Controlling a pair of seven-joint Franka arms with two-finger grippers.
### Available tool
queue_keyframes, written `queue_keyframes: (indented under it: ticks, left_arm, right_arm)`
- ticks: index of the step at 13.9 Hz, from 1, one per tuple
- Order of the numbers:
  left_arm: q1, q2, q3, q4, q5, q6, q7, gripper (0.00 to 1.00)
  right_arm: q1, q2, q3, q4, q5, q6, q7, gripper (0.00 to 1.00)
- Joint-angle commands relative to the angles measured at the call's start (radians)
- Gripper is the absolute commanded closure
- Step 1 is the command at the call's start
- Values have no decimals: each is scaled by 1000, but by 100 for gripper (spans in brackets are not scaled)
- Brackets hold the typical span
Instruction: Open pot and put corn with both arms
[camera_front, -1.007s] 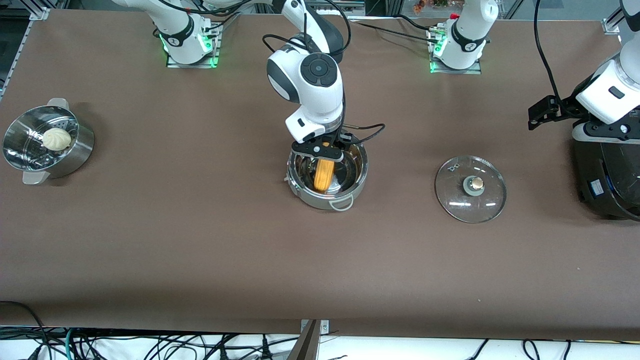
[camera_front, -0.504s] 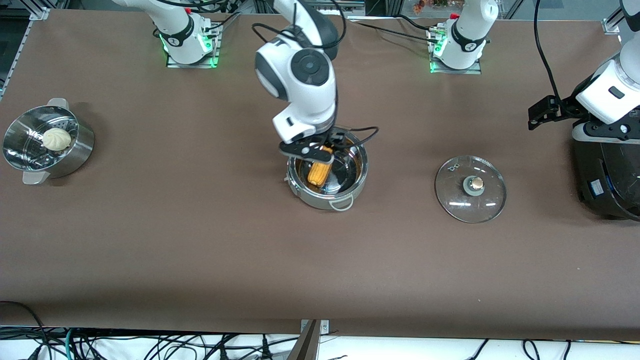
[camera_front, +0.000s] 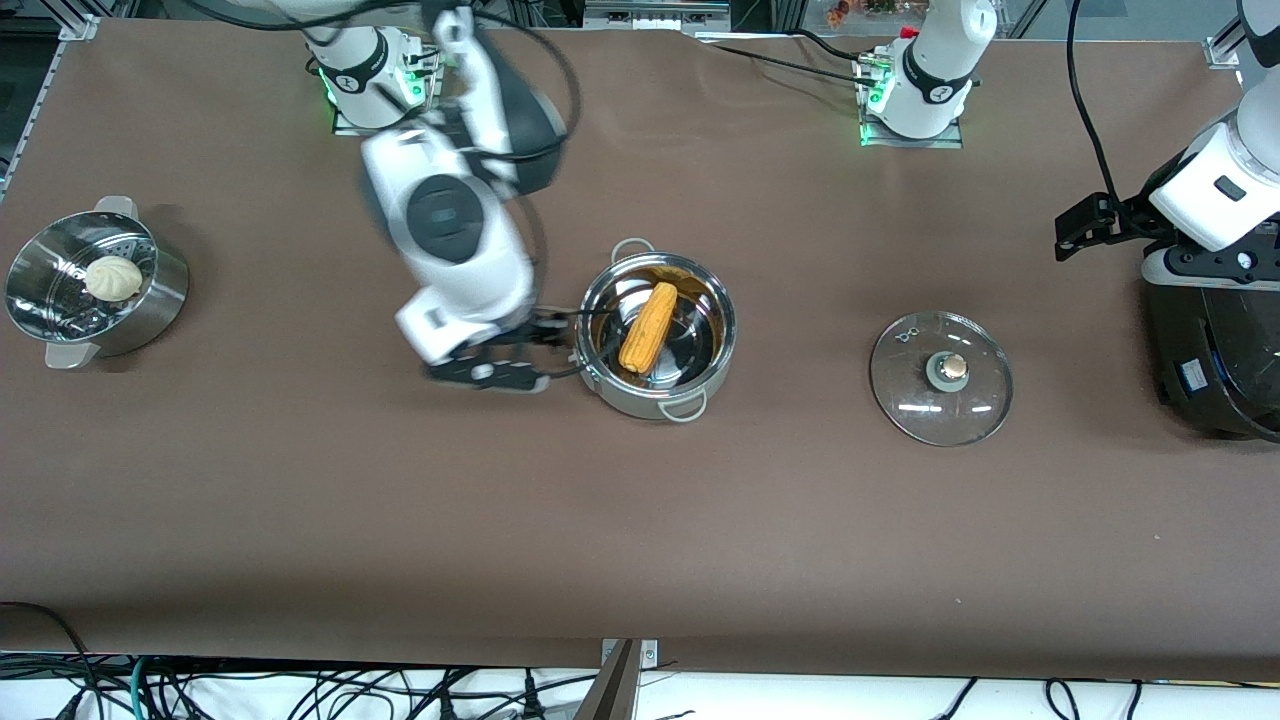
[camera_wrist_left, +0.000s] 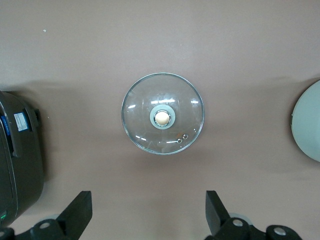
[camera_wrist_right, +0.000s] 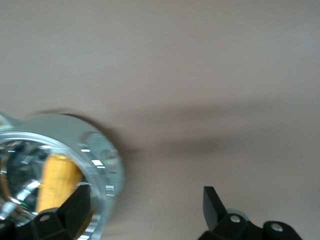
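Observation:
The shiny steel pot (camera_front: 640, 400) stands open in the middle of the table. The yellow-orange corn (camera_front: 647, 327) lies slanted inside it. The glass lid (camera_front: 975, 400) with its brass knob lies flat on the table, toward the left arm's end. My right gripper (camera_front: 490, 372) is open and empty, over the table beside the pot toward the right arm's end. The right wrist view shows its gripper (camera_wrist_right: 146, 200) next to the pot (camera_wrist_right: 102, 160) and the corn (camera_wrist_right: 56, 180). My left gripper (camera_wrist_left: 148, 202) is open and empty, high above the table, looking down on the lid (camera_wrist_left: 142, 127).
A steel steamer bowl (camera_front: 150, 310) with a white bun (camera_front: 112, 277) stands at the right arm's end. A large black cooker (camera_front: 1210, 370) stands at the left arm's end, under the left arm, and shows in the left wrist view (camera_wrist_left: 17, 160).
My right gripper let go of the corn, which now lies in the pot. It rose out of the pot and swung toward the right arm's end. The left arm has not moved.

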Motion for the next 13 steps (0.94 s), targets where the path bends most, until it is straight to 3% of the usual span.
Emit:
queue_keyframes:
  ticks: [1,3,5,7,10,13]
  left_arm:
    - [4,2,-3,4,4,-10,4,0]
    - [4,0,-3,4,4,-10,4,0]
    - [4,0,-3,7,8,-10,6,0]
    - [4,2,0,11,8,-10,6,0]
    - [5,2,1,9,4,-9,6,0]
    - [14,3,1,9,2,-10,7,0]
  right_arm:
    - [-41,-69,-32,-22,12,-83,-119,0]
    - [-45,-133,-69,-86,12,-92,-179,0]
    - [-137,-237,-46,-199,1,-84,-233,0]
    - [-292,-337,50,-296,-16,-83,-338,0]
    - [-401,-458,83,-391,-42,-84,-470,0]
    - [-573,-567,205,-471,-89,-78,-566,0]
